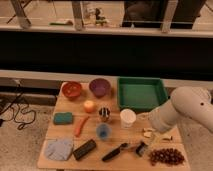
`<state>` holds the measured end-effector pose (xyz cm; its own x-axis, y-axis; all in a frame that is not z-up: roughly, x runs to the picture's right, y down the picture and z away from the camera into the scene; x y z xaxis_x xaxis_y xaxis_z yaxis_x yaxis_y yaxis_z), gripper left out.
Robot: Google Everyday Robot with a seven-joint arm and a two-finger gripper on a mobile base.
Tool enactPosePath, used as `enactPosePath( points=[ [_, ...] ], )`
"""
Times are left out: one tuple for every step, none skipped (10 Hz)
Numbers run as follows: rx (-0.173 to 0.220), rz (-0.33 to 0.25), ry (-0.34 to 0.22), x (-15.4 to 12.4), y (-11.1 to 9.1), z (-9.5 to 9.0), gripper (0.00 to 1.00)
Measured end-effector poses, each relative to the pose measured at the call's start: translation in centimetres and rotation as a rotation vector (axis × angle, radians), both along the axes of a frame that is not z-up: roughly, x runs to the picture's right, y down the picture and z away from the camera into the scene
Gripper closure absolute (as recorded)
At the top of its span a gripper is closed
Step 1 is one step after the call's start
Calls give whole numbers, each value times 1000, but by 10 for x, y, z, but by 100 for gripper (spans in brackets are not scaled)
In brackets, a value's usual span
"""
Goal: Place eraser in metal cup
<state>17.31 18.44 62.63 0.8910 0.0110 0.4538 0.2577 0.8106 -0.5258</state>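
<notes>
The eraser [84, 149] lay flat near the table's [67, 135] front edge, well apart from the metal cup [104, 113]. It looked light and stiff (likely easy to grip), best pinched across its narrow width at mid-length. The gripper [151, 129] hung open and empty beside the white cup [128, 118].

Claw [156, 134] hovers spread open over the worktop's [120, 136] right side: white cup [128, 118] beside it, metal cup [104, 114] beyond, eraser [84, 149] well apart leftward.

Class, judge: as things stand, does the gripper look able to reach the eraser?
Probably yes: the gripper hovers open by the white cup; the eraser lies uncovered from above, beside the grey cloth.
</notes>
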Motion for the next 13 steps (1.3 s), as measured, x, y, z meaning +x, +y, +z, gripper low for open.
enactPosePath(
  points=[
    [0, -8, -8, -11, 2, 1, 20],
    [0, -19, -23, -28, 5, 2, 20],
    [0, -24, -29, -33, 6, 2, 20],
    [-2, -27, -37, -37, 8, 3, 20],
    [-2, -34, -48, -41, 11, 3, 20],
    [-4, -41, -56, -45, 14, 3, 20],
    [-7, -49, -66, -50, 18, 3, 20],
    [-16, -63, -83, -58, 26, 3, 20],
    [-23, -82, -104, -70, 34, 3, 20],
    [-32, -103, -126, -82, 40, 2, 20],
    [-34, -113, -135, -88, 42, 2, 20],
    [-35, -109, -131, -86, 42, 2, 20],
    [-36, -108, -130, -86, 43, 2, 20]
  ],
)
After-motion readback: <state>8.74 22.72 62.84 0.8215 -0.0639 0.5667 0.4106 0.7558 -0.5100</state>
